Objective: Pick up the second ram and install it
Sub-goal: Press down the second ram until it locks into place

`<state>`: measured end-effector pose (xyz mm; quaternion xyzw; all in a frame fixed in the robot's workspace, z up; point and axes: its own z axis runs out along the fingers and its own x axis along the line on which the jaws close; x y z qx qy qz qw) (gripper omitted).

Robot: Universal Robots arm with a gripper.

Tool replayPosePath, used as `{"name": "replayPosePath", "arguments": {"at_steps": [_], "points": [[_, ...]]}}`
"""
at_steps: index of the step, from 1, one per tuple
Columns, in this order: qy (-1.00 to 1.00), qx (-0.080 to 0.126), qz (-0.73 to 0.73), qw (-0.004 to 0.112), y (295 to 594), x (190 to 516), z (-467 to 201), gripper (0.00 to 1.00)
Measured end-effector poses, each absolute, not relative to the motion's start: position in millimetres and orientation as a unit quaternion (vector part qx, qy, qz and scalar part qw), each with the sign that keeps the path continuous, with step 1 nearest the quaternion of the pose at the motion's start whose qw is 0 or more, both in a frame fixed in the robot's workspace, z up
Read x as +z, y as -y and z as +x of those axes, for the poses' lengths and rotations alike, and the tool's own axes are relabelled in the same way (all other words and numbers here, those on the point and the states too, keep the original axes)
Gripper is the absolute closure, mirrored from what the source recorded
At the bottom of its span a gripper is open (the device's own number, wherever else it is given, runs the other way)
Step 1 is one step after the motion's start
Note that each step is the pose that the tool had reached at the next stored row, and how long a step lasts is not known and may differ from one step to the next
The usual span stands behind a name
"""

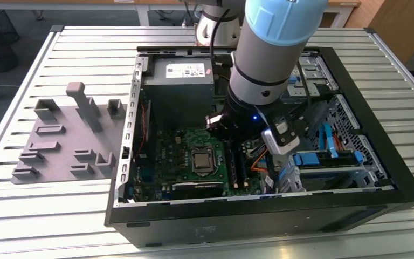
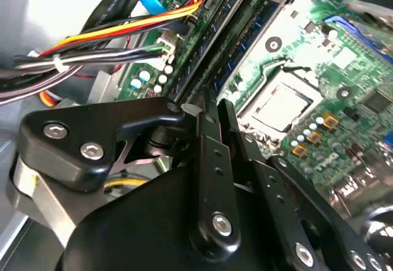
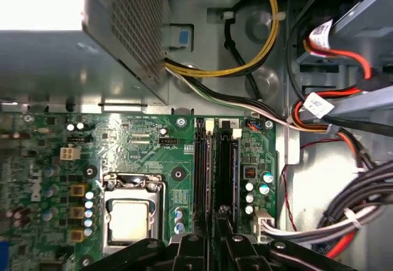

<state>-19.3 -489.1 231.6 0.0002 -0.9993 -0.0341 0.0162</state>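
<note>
1. The gripper (image 2: 214,107) is nearly closed. In both wrist views its two black fingers (image 3: 209,237) stand side by side with only a thin gap between them.
2. The fingertips are at the far part of the ram (image 3: 226,172). It is a long dark stick standing on edge in a memory slot, and the narrow jaws are slightly open around its upper edge.
3. A second long slot (image 3: 202,172) runs parallel, just beside the ram. It holds another dark stick.
4. Both slots sit on the green motherboard (image 3: 141,142). The CPU (image 3: 130,219), a square metal cap in a latch frame, lies near them.
5. Yellow, black, white and red cables (image 3: 270,31) run past the far end of the slots to the grey power supply (image 1: 181,81).
6. Label: a white sticker (image 1: 185,69) is on the power supply top. White tags (image 3: 318,105) sit on the red cables.
7. In the exterior view the arm (image 1: 271,54) reaches down into the open black case (image 1: 379,178) at frame centre.
8. A grey holder plate (image 1: 63,145) lies at the exterior view's left, on the slatted table (image 1: 49,216), apart from the case.
</note>
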Motion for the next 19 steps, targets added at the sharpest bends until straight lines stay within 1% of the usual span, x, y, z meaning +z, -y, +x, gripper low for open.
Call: {"name": "replayPosePath", "arguments": {"at_steps": [5,6,8,19], "points": [[0.999,-0.034,0.000,0.016,489.0,233.4,-19.2,0.81],[0.999,-0.034,0.000,0.016,489.1,233.5,-19.3,0.87],[0.999,-0.034,0.000,0.016,489.0,233.6,-19.2,0.89],[0.999,-0.036,0.000,0.016,489.1,224.7,-19.0,0.89]]}}
